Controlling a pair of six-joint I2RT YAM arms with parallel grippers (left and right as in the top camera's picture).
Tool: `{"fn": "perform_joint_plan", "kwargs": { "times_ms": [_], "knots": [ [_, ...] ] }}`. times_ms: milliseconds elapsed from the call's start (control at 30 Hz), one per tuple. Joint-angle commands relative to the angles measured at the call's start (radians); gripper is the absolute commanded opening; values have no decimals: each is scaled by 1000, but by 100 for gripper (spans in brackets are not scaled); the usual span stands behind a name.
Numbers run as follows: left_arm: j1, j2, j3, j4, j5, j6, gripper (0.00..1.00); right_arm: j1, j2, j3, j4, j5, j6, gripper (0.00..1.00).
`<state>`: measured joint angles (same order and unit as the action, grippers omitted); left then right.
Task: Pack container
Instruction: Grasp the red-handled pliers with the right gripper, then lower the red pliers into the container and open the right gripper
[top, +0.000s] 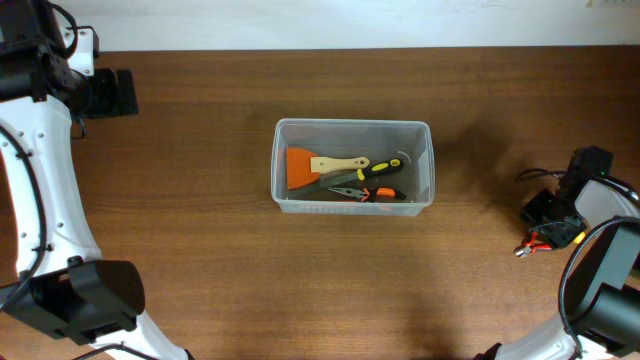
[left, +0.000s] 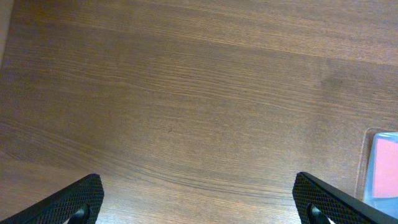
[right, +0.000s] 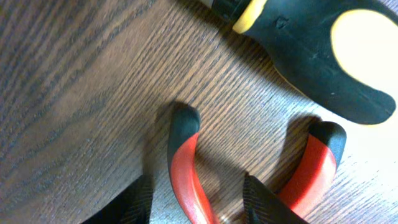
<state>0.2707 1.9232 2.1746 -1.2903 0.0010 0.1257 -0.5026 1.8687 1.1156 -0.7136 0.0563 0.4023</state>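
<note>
The clear plastic container (top: 352, 124) stands at the table's middle. It holds an orange scraper (top: 303, 166) with a pale handle, a yellow-and-black tool (top: 385, 169) and orange-handled pliers (top: 368, 193). Its corner shows at the right edge of the left wrist view (left: 380, 177). My left gripper (left: 199, 202) is open and empty over bare wood at the far left (top: 115, 92). My right gripper (right: 199, 202) is open, low at the right (top: 548, 225). Its fingers straddle one handle of red-and-black pliers (right: 182, 165) lying on the table, with gaps on both sides.
A black-and-yellow tool handle (right: 323, 50) lies just beyond the red pliers, close to my right gripper. A black cable (top: 545, 175) loops near the right arm. The table's far edge runs along the top of the overhead view.
</note>
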Motion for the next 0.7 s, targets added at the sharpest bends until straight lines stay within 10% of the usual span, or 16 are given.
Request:
{"fn": "perform_joint_plan", "kwargs": {
  "times_ms": [0,367,667],
  "knots": [
    [3,3,-2,2,11,-13,99,-2,19,-7,-19,19,-10,44],
    [3,3,-2,2,11,-13,99,-2,15,18,-13,-11,-2,5],
    [3,3,-2,2,11,-13,99,22,-65,227,-142,-175,-84,4]
  ]
}}
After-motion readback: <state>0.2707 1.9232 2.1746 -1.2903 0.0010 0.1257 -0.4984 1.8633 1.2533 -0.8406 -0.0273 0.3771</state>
